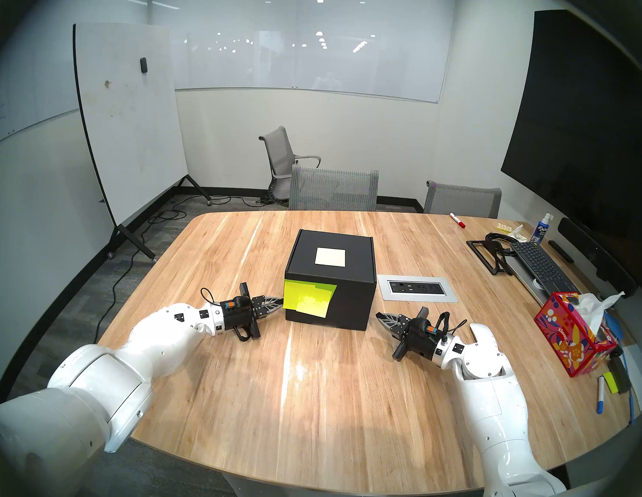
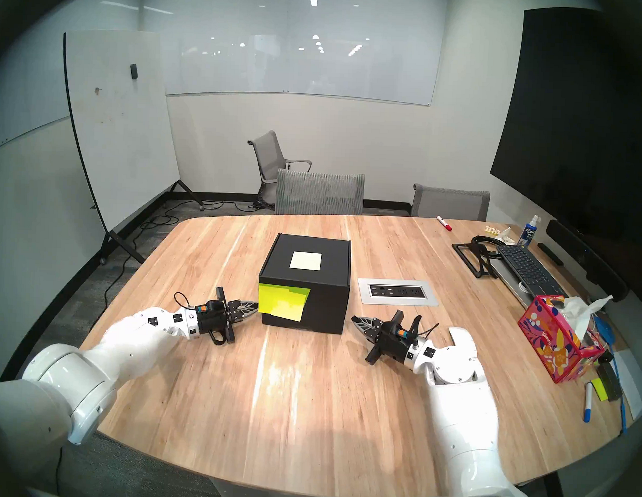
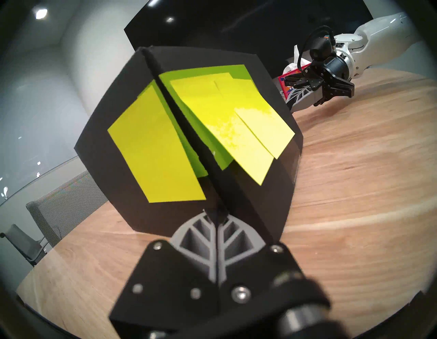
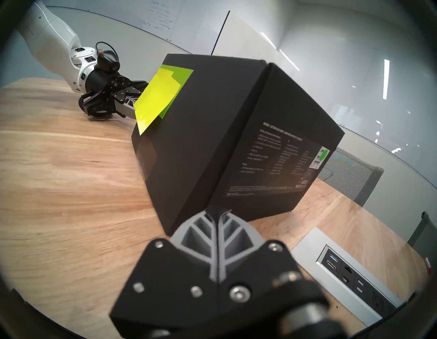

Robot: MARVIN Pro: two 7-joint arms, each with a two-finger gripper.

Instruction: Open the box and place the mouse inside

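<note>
The black cube-shaped box (image 1: 331,279) (image 2: 305,284) stands shut in the middle of the wooden table, a pale square note (image 1: 330,257) on its lid and neon yellow-green sticky notes (image 1: 308,296) (image 3: 227,123) on its near left corner. My left gripper (image 1: 279,300) (image 2: 255,305) (image 3: 216,214) is shut and empty, its tip at the box's near left corner. My right gripper (image 1: 379,314) (image 2: 355,319) (image 4: 216,211) is shut and empty, its tip just off the near right corner of the box (image 4: 236,132). The mouse is not in view.
A power outlet panel (image 1: 416,288) is set in the table right of the box. At the right edge lie a red flowered tissue box (image 1: 572,337), a keyboard (image 1: 539,263), a black stand, a spray bottle and markers. Chairs stand behind the table.
</note>
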